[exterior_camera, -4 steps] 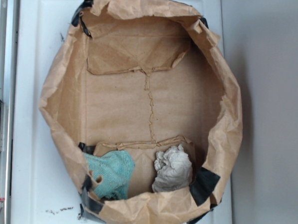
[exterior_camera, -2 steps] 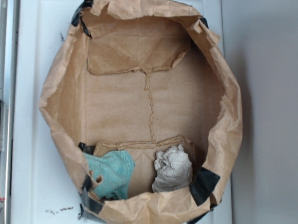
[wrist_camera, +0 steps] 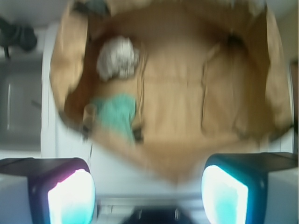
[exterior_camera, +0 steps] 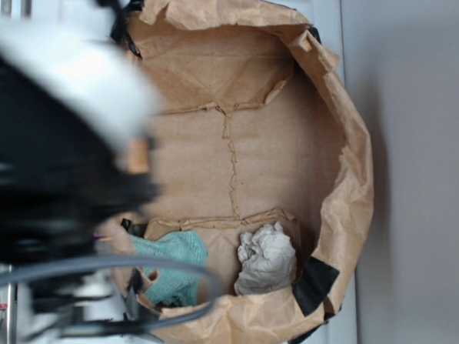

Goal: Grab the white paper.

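Change: since the earlier exterior pictures, where no arm showed, a big blurred black-and-white arm [exterior_camera: 53, 155] has swung in over the left side of the view, hiding the left wall of the brown paper bag [exterior_camera: 351, 194]; the bag and what lies in it have not shifted.
Gripper: seen only in the wrist view, the gripper [wrist_camera: 148, 191] has its two fingers [wrist_camera: 70, 196] spread wide apart at the bottom corners of the picture, with nothing between them; it sits above the bag's near rim and touches nothing.
White paper: the white paper [exterior_camera: 266, 259] is a wrinkled, pale grey wad lying on the bag's floor near the lower right inside corner; in the wrist view it shows at the upper left [wrist_camera: 117, 58].
Teal cloth: the teal cloth [exterior_camera: 172, 263] lies on the same floor just beside the wad, with a strip of brown between them.
Bag: open at the top, rim crumpled, black tape [exterior_camera: 314, 283] at its corners.
Table: the bag stands on a white table [exterior_camera: 330, 15].
Sharpness: the wrist view is blurred.
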You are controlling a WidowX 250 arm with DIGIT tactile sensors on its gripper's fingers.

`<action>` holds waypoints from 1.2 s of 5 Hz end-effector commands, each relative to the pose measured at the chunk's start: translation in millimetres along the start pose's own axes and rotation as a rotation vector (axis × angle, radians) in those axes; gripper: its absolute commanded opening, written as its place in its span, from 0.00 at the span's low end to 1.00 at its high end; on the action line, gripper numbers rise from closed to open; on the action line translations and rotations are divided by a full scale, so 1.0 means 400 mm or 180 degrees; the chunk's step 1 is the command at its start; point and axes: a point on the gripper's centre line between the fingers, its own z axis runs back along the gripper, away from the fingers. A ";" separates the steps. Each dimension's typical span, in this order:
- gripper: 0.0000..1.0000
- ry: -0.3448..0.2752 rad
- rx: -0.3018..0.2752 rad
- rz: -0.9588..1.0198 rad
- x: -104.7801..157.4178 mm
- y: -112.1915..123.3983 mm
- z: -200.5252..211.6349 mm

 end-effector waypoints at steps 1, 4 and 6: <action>1.00 0.0018 -0.0444 -0.0345 0.106 0.009 0.075; 1.00 -0.0329 -0.0066 -0.0820 0.140 0.063 -0.138; 1.00 -0.0043 0.0256 -0.1138 0.154 0.031 -0.320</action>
